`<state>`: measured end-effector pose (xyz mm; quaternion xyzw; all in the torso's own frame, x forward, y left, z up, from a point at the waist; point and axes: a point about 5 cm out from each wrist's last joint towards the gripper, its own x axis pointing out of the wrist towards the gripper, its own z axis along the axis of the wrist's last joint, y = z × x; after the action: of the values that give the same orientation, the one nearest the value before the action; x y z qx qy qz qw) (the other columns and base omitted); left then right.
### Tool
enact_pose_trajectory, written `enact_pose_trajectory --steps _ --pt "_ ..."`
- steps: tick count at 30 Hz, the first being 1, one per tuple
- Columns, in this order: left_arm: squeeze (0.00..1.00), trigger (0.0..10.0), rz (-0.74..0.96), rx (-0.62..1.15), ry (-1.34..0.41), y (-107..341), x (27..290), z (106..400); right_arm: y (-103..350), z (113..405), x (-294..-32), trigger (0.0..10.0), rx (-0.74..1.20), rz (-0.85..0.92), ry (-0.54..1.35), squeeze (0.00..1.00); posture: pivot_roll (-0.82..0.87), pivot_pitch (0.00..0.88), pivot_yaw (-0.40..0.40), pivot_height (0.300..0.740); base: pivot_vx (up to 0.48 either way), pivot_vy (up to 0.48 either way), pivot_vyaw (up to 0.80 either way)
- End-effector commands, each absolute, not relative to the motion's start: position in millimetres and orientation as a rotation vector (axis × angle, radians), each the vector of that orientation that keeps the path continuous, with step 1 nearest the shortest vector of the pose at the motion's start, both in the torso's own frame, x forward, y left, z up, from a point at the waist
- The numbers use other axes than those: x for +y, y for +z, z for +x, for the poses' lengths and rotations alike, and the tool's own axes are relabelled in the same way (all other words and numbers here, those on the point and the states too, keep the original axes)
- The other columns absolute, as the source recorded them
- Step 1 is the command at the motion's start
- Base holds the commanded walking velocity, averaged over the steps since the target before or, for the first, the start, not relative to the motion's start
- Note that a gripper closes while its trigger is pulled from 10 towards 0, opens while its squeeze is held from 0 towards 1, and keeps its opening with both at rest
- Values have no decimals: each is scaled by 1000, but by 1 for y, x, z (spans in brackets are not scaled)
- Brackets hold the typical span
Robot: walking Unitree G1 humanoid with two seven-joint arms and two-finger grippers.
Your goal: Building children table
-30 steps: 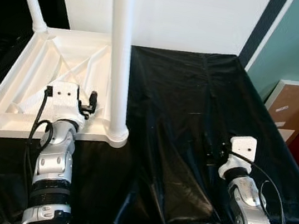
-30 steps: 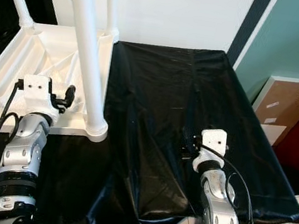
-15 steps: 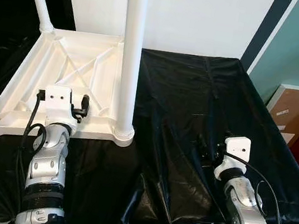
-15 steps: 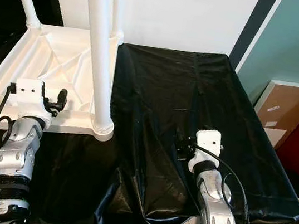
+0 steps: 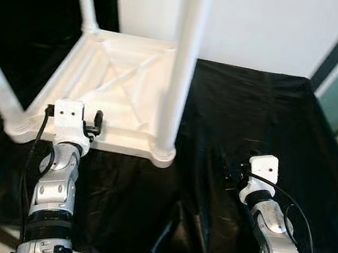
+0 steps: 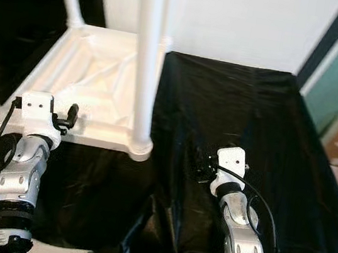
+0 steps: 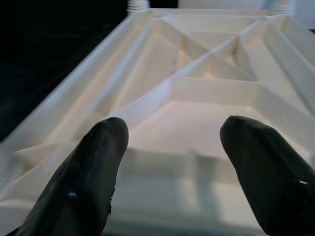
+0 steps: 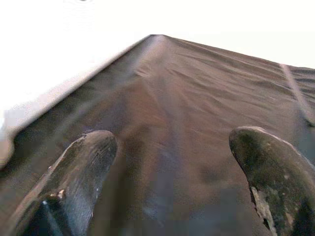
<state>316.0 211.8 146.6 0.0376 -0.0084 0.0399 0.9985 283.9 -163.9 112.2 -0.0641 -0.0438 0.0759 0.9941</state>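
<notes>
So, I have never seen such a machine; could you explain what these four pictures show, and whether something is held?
It is a humanoid robot with two silver arms. Two pictures come from its head, looking down; two come from cameras on its wrists. A white children's table lies upside down on a black cloth, its legs pointing up. The left tool is at the table's near edge, fingers open, holding nothing. The right tool is over the cloth, also open and empty.
</notes>
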Motion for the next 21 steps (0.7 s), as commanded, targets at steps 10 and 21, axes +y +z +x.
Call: enact_pose_trajectory --steps 10,21 --pt "0 10000 61 -15 87 147 205 316 108 283 -169 10000 -76 -110 117 0 -23 29 -23 740 0 0 0" --pt "0 10000 22 17 72 144 204 316 107 284 -168 10000 -77 -95 77 0 -28 47 -7 740 0 220 0"
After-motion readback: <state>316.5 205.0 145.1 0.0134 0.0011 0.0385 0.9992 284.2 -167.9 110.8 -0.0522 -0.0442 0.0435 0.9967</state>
